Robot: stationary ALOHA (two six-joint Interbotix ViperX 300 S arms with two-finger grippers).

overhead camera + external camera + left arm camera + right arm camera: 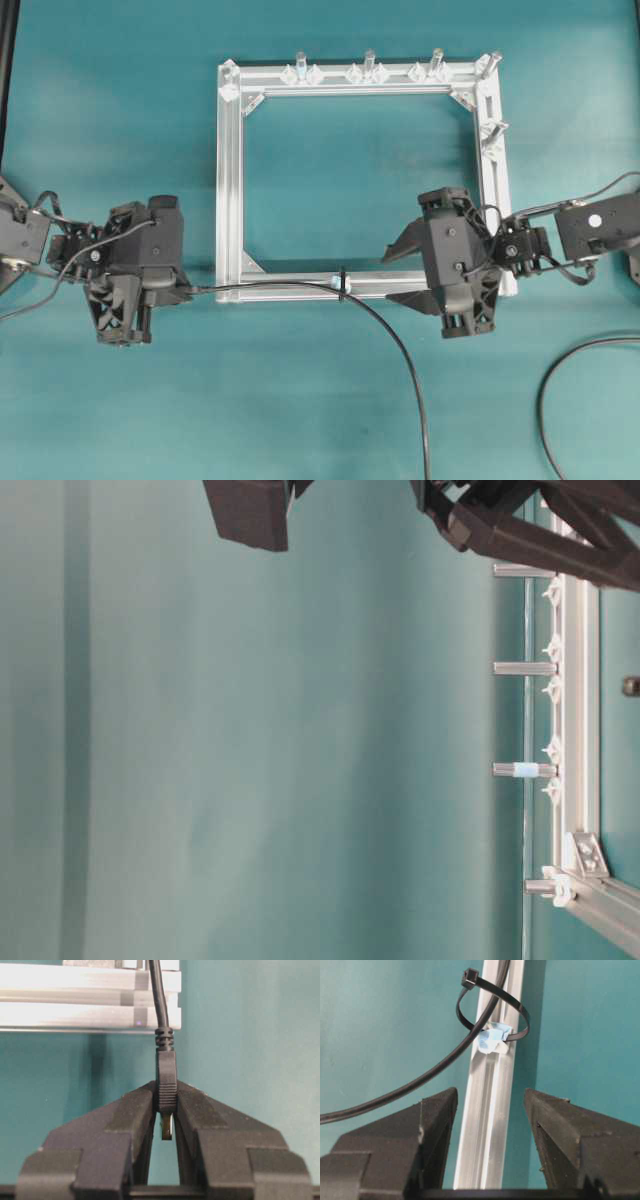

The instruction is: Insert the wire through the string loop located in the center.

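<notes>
Overhead view is showing the frame (229, 180), a square of silver bars, lying flat on the teal table (120, 400). Off the frame's left side, the left gripper (185, 290) is pinching the plug end of the wire (400, 350); at the frame's right side, the right gripper (405, 275) is hanging spread wide over the lower bar, holding nothing. From the plug the wire is running along the frame's lower bar, passing through the loop (342, 281) at that bar's middle, then curving off below the frame. It already appears threaded. I judge the wire to be light and limp, sagging wherever it is unsupported, so the stiff moulded plug is the place to hold it, as the left fingers (125, 1120) are doing. The loop is looking thin and springy, likely yielding to a snag
</notes>
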